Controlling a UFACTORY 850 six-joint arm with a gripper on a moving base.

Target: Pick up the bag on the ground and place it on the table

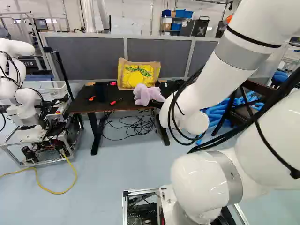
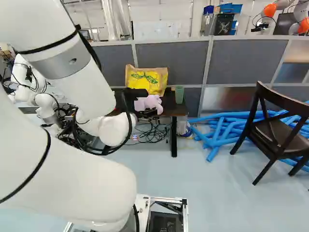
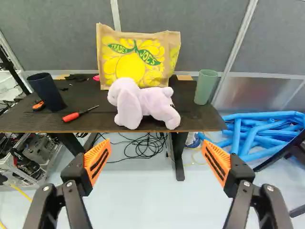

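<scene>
We see the tan tote bag (image 3: 131, 67) upright on the dark table (image 3: 50, 122) behind the lilac plush toy (image 3: 151, 103) – yellow fruit and green leaves across its front – and our gripper (image 2: 136, 93) is wide open.

It's a robotics lab, folks: another robot (image 1: 16, 49) on a metal-framed cart (image 1: 47, 162), cables (image 3: 148, 145) sprawling below the worktop (image 3: 43, 123) front edge, grey partitions (image 3: 209, 33) behind its back edge!
</scene>
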